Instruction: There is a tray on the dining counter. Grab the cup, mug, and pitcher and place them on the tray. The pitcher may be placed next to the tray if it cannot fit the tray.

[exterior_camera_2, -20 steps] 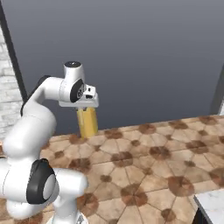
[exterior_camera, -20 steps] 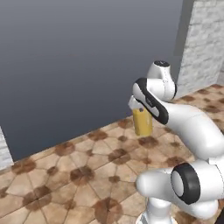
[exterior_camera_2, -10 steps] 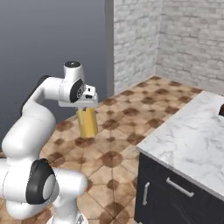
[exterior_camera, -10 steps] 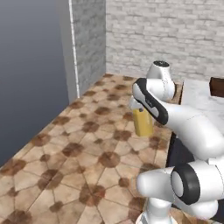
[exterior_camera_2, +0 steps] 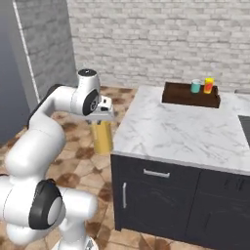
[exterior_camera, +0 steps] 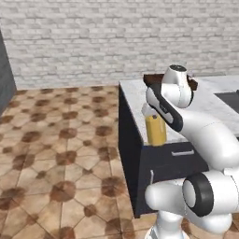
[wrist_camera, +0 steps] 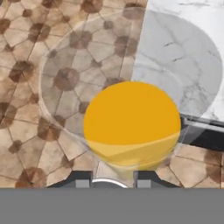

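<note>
The pitcher (exterior_camera: 155, 130), a tall amber-orange glass cylinder, hangs upright from my gripper (exterior_camera: 150, 111), which is shut on its rim. It is held in the air beside the near corner of the dining counter (exterior_camera_2: 185, 132). The right base view shows the pitcher (exterior_camera_2: 103, 138) under the gripper (exterior_camera_2: 102, 114), left of the counter's edge. In the hand view I look down into the pitcher (wrist_camera: 131, 120), with the gripper (wrist_camera: 114, 178) at its rim. The dark brown tray (exterior_camera_2: 188, 96) lies at the counter's far side. The teal mug (exterior_camera_2: 196, 86) and the yellow cup (exterior_camera_2: 209, 85) stand on it.
The white marble counter tops a dark cabinet (exterior_camera_2: 161, 195) with metal handles. A brick wall (exterior_camera_2: 161, 39) runs behind it, and patterned floor tiles (exterior_camera: 60, 149) spread to the left. A dark inset (exterior_camera: 228, 100) sits in the counter's right part.
The base has turned, so the whole scene has swung from the grey wall to the counter and brick wall. The pitcher stays held in the same pose by the gripper.
</note>
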Available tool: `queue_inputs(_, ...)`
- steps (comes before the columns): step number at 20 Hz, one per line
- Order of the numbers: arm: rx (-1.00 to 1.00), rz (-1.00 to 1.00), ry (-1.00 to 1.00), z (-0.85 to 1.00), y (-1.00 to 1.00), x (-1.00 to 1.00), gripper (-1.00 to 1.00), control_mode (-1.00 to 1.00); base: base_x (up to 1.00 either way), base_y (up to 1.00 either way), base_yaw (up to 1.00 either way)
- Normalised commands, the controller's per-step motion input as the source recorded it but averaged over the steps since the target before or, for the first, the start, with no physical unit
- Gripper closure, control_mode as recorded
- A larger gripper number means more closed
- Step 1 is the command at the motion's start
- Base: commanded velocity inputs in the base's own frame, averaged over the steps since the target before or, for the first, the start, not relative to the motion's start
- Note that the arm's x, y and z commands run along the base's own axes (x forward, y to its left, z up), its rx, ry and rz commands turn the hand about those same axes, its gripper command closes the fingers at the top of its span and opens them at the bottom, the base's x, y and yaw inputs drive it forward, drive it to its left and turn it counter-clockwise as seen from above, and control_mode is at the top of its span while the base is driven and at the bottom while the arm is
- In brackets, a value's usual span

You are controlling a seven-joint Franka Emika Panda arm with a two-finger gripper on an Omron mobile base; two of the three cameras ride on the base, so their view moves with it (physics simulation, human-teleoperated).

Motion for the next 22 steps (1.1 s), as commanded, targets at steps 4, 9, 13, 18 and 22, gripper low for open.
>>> queue_inputs(4, 0.00, 0.00, 0.00, 0.00, 0.00, 0.00, 1.00, 1.00, 0.00, 1.00, -0.49)
queue_inputs(9, 0.00, 0.00, 0.00, 0.00, 0.00, 0.00, 1.00, 1.00, 0.00, 1.00, -0.35)
queue_inputs(13, 0.00, 0.00, 0.00, 0.00, 0.00, 0.00, 1.00, 1.00, 0.09, 1.00, -0.23)
queue_inputs(18, 0.00, 0.00, 0.00, 0.00, 0.00, 0.00, 1.00, 1.00, 0.25, 1.00, -0.17)
queue_inputs(22, 0.00, 0.00, 0.00, 0.00, 0.00, 0.00, 1.00, 1.00, 0.48, 1.00, -0.18)
